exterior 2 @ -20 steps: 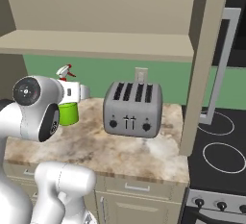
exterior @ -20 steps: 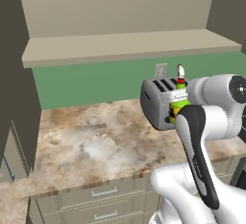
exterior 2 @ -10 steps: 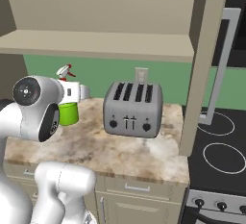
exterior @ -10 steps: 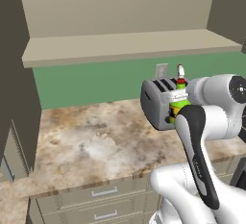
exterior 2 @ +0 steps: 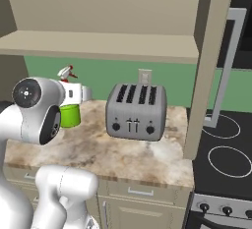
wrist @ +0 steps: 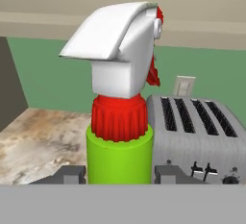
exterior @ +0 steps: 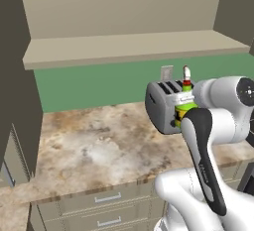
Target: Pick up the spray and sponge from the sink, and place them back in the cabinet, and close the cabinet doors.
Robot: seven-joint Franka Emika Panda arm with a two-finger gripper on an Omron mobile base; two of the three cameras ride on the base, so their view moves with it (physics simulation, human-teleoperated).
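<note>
Hand view shows the hand [wrist: 120, 175] gripping the spray [wrist: 120, 122] upright, the toaster [wrist: 197, 136] at three o'clock on the desk [wrist: 33, 141], beneath the cabinet [exterior: 129, 46] shelf.

You're looking at a kitchen with a green wall [exterior: 99, 84] behind a mottled brown stone surface [exterior: 94, 145]. A grey four-slot toaster [exterior 2: 136, 111] sits on it, right below a white outlet [exterior 2: 144, 75] on the wall. Above runs a plain beige shelf [exterior: 129, 46]. Under the surface you've got beige drawers [exterior: 106, 202] with short horizontal handles. Off to the right there's a black stove [exterior 2: 224, 157] with ring burners and knobs along the front, beside a tall beige panel [exterior 2: 206, 71]. Lighting is flat and even.
</note>
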